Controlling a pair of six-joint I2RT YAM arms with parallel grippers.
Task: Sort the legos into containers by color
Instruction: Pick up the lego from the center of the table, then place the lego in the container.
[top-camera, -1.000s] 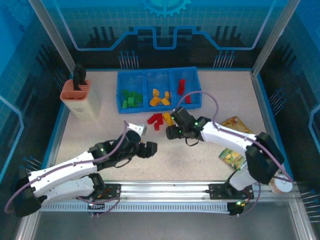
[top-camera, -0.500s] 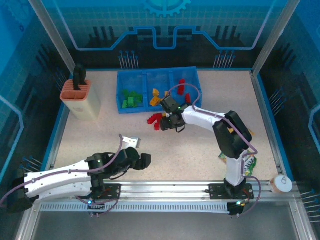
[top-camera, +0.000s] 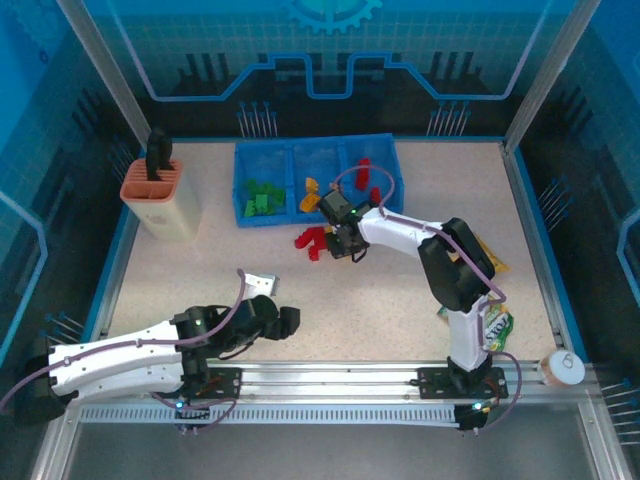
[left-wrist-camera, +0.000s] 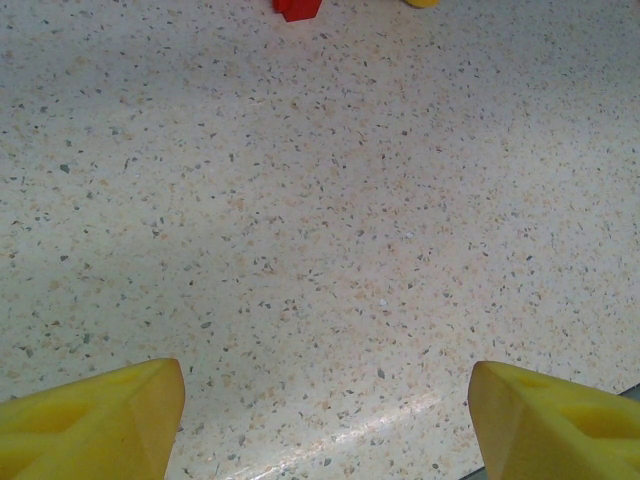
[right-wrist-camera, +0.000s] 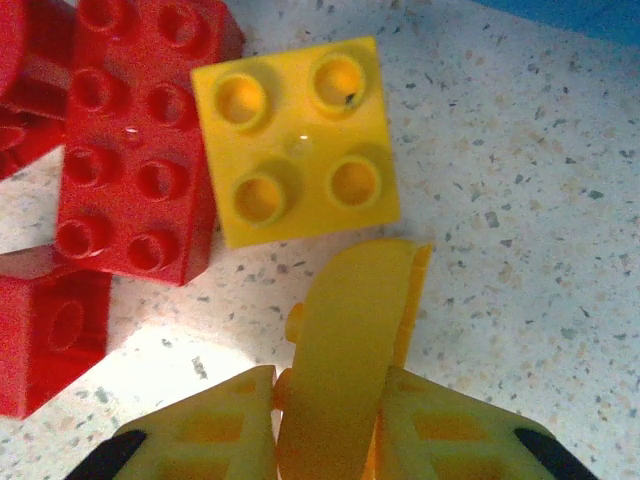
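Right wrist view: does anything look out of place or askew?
The right tool pinches a yellow brick tilted on edge. A square yellow brick and red bricks lie loose on the table, unsorted.

Table (top-camera: 400, 290): tray (top-camera: 258, 220), legos (top-camera: 310, 240), holder (top-camera: 160, 205), maybe bags (top-camera: 497, 325)

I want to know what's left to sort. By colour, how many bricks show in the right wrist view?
Red bricks: 3, two of them cut by the frame edge
Yellow bricks: 2, one flat on the table, one held in the right gripper
Total: 5
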